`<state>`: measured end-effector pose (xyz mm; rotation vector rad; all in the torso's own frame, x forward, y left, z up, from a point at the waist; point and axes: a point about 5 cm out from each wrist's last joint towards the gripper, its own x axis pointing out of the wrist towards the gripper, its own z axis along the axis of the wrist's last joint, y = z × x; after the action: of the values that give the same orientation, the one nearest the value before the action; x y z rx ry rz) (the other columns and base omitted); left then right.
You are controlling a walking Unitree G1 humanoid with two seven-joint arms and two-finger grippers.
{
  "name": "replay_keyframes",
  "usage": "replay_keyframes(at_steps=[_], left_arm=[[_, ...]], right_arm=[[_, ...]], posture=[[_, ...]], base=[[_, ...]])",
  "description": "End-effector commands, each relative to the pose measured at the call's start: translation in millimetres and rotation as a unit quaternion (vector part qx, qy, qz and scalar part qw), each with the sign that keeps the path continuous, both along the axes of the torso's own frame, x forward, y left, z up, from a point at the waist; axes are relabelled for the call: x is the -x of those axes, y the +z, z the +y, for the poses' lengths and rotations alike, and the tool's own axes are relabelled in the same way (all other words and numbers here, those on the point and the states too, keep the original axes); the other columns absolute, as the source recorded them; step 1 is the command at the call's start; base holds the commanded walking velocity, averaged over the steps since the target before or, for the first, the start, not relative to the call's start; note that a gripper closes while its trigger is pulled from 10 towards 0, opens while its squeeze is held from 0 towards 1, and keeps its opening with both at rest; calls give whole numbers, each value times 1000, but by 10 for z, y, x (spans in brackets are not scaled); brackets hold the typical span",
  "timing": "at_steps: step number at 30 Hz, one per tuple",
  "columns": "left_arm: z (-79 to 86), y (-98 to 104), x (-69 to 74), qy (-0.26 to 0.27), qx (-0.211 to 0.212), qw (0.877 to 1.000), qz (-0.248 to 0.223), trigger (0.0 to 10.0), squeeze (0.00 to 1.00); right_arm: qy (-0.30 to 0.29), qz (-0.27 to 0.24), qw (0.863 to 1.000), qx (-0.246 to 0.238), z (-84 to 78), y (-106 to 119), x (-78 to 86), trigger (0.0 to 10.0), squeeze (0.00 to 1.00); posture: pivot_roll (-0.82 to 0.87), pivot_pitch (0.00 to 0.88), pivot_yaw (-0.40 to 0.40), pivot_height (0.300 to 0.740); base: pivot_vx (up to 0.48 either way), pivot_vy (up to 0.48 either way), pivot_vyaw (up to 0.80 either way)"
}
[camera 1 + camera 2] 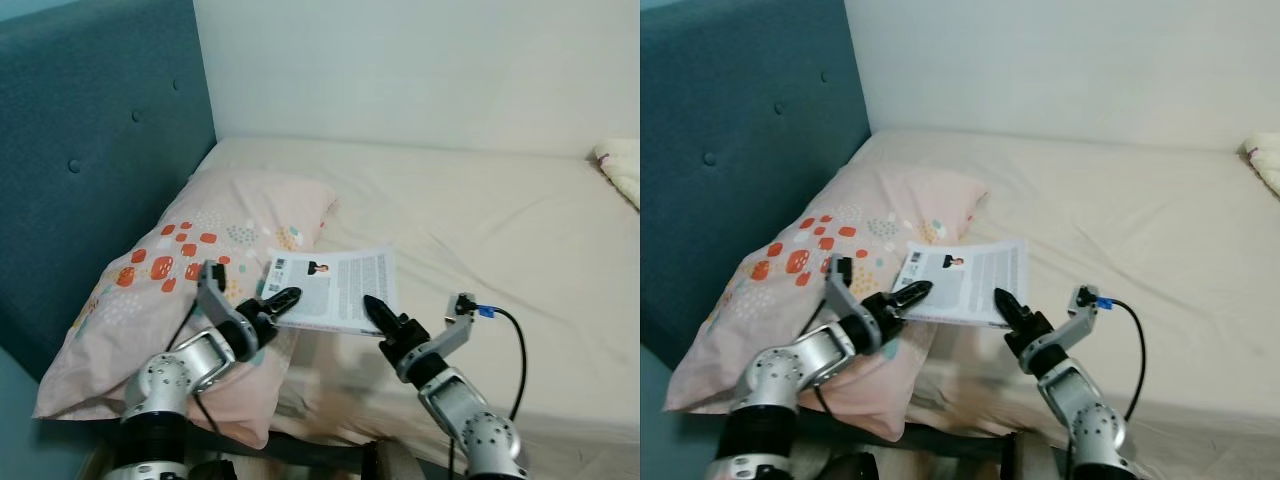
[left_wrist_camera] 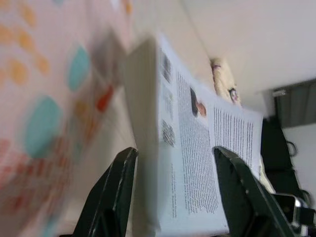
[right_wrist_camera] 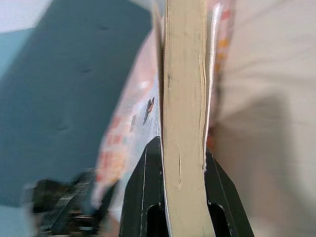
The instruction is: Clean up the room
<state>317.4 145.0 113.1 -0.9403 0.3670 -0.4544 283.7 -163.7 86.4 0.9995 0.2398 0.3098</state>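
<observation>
Teal headboard [image 1: 90,150] on the left, then a pink patterned pillow [image 1: 190,270]. The book [image 1: 335,288] is lifted just above the bed [image 1: 480,220]. Left gripper [image 1: 283,299] sits spread apart at its near-left corner. Right gripper [image 1: 378,312] is clamped on the book's near edge.

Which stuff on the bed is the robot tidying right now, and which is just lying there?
Being tidied:
book, pinched at its near edge by the right gripper
left gripper, open at the book's left edge

Just lying about:
spotty pink pillow
bed sheet
blue headboard
</observation>
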Motion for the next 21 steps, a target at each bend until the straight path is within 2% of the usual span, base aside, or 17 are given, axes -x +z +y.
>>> replay_keyframes(at_steps=[1,6,10,13,17,19,21], left_arm=[[57,32,19,-3,-13,1000,-24,10000,0],[111,32,77,-21,-34,998,-49,10000,0],[64,26,166,-56,-58,994,-77,10000,0],[35,33,193,-69,-63,992,-87,10000,0],[-160,80,309,-137,-112,973,-146,10000,0],[-215,86,344,-159,-128,966,-161,10000,0],[-233,87,358,-168,-134,963,-165,10000,0]], right_arm=[[-7,2,1000,5,-54,11,28,0,0],[-13,-1,1000,14,-129,31,49,0,0],[-21,4,999,35,-255,13,80,0,0],[-24,5,999,39,-287,15,82,0,0],[-14,26,997,65,-341,-50,67,0,0],[-6,35,996,76,-347,-81,68,0,0],[-7,39,996,78,-357,-89,67,0,0]], posture=[[-33,28,-31,585],[-31,35,-28,585],[-31,48,-26,585],[-31,48,-26,585],[-27,58,-24,585],[-25,61,-25,585],[-24,62,-26,585]], base=[[0,0,0],[0,0,0],[0,0,0],[0,0,0],[0,0,0],[0,0,0],[0,0,0]])
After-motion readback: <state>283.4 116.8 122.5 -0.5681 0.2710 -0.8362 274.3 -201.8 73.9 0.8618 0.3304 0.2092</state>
